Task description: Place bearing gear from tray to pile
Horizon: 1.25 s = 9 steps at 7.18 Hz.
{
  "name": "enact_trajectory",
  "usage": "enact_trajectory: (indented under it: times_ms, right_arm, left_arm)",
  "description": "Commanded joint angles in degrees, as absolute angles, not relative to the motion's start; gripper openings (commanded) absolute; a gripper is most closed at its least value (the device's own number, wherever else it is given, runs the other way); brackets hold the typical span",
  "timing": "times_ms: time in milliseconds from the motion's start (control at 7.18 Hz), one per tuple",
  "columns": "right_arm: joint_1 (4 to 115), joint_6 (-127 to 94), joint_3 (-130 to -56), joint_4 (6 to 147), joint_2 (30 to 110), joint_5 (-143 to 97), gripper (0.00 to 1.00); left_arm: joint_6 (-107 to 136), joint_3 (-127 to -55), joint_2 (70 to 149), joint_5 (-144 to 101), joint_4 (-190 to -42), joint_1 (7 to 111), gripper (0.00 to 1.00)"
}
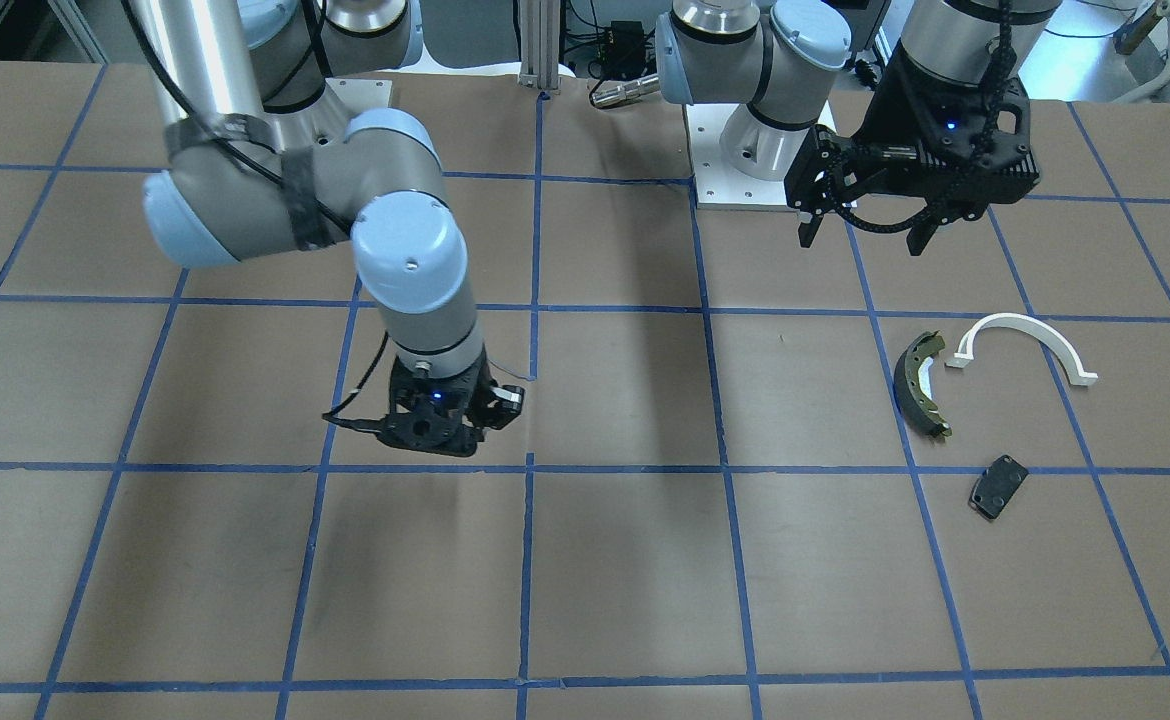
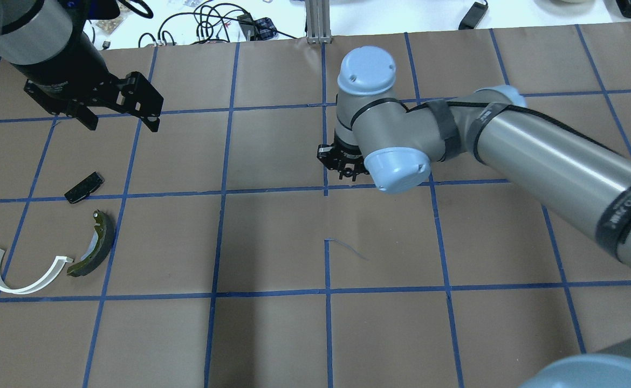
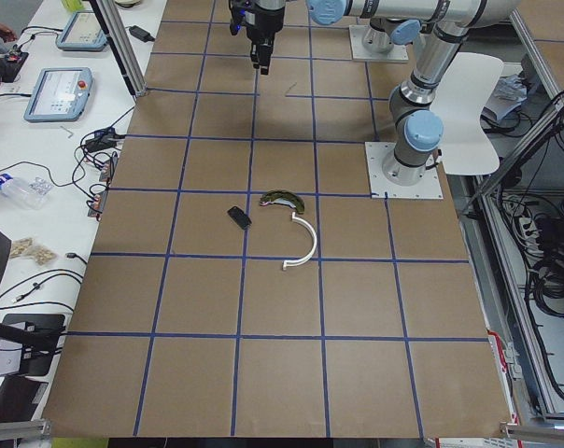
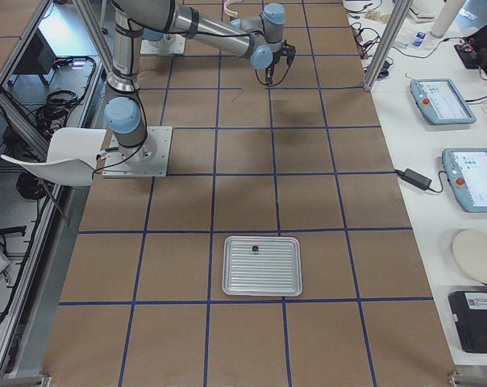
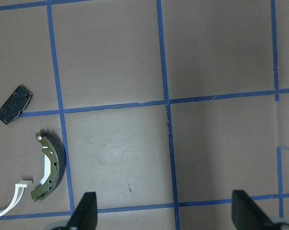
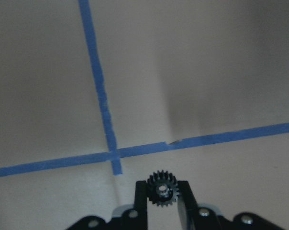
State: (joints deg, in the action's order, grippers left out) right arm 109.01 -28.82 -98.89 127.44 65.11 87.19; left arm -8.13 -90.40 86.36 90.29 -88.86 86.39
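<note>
Gridded table (image 1: 625,560), one bearing gear (image 6: 161,189), three-part pile (image 5: 57,165)

Brown table (image 2: 272,334) gridded in blue tape (image 2: 272,295) — white benches (image 4: 437,161) alongside.

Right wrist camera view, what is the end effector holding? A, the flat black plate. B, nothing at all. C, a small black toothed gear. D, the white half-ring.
C: the right end effector is shut on the bearing gear, whose black teeth show between its jaws.
</note>
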Motion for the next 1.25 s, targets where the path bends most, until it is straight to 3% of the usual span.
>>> enact_trajectory:
  times_ms: [0,139,278,418,696,1114]
  right_arm:
    - [112.67,-32.60,-98.79,132.28,60.74,83.44,0.08]
    - [112.59,-32.52,-98.70,132.19,60.30,83.15,0.51]
    - [112.41,-32.26,-98.27,131.49,60.64,83.84,0.86]
    - [111.28,-31.04,-97.91,130.53,61.51,84.20,1.00]
    - [104.20,-19.58,-97.39,123.62,67.99,88.29,1.00]
    - [83.30,4.82,-97.38,108.84,79.08,88.77,1.00]
  left_arm:
    - [-8.17,-90.35,86.31,90.35,-88.86,86.31,1.00]
    - [-8.09,-90.44,86.13,90.53,-88.94,86.31,1.00]
    - [-8.09,-90.44,85.78,90.53,-89.21,86.31,1.00]
    - [-8.09,-90.53,85.78,90.27,-89.30,86.31,1.00]
    - [-8.70,-90.97,85.78,90.09,-89.21,86.22,1.00]
    - [-7.47,-89.92,87.70,90.09,-88.86,86.31,1.00]
